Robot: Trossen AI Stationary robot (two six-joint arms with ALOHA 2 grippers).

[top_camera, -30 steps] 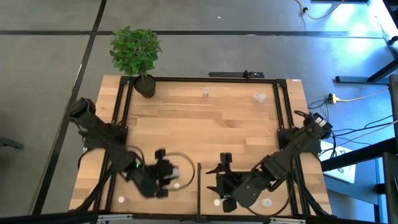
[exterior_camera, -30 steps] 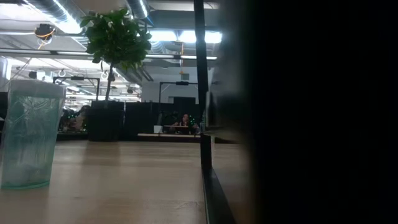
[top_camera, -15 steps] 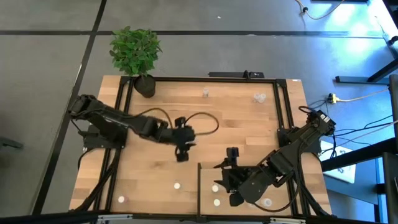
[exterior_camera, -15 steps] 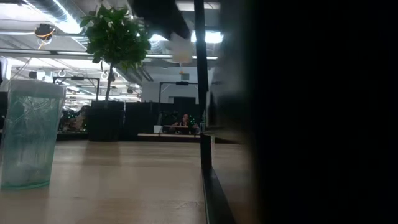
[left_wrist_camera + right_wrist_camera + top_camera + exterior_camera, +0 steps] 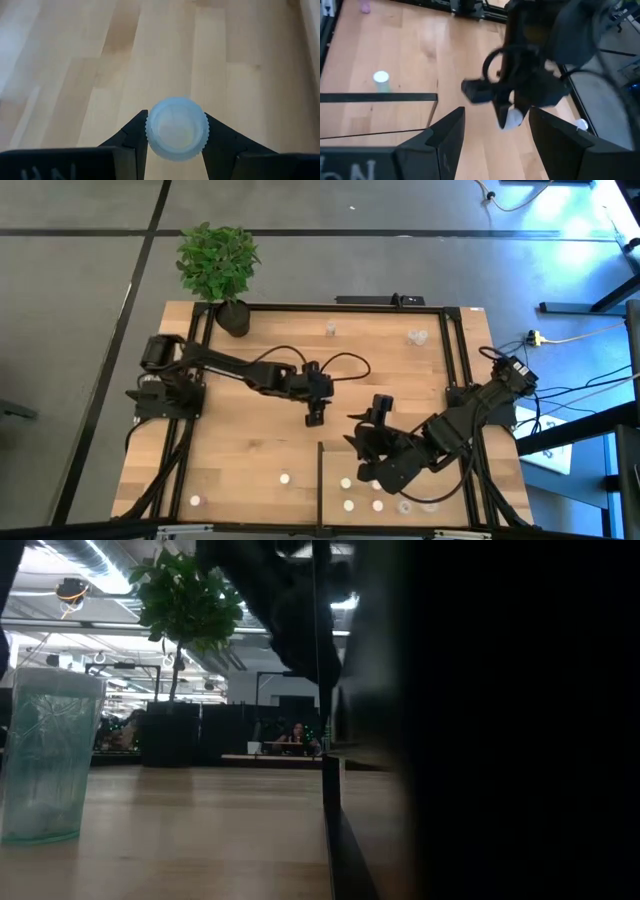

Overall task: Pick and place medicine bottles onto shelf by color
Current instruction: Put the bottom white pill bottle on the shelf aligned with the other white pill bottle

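My left gripper (image 5: 314,418) hangs over the middle of the table, shut on a white-capped medicine bottle (image 5: 177,129). My right gripper (image 5: 492,135) stands open above the shelf (image 5: 335,462), a pale panel with a black edge strip (image 5: 320,480) at the near right. It faces the left gripper and the bottle (image 5: 512,119). Several white-capped bottles stand on the shelf (image 5: 349,505), and others stand on the tabletop (image 5: 284,478). A translucent bottle (image 5: 45,755) stands close in the low view. My left gripper pinches the bottle between its two fingers (image 5: 134,136), one on either side of the ribbed white cap (image 5: 150,131). The fingers slant down from the table's left. The bottle hangs upright at the fingers' ends, clear of the table.
A potted plant (image 5: 220,270) stands at the far left corner. Two more bottles (image 5: 330,330) (image 5: 418,337) stand near the far edge. A pinkish bottle (image 5: 365,6) shows in the right wrist view. Black frame rails (image 5: 195,360) run along the table's sides.
My left gripper has carried the bottle from the near left part of the table toward the right and far edges, to the table's middle, still shut on it. My right gripper has drifted a little toward the far edge above the shelf.
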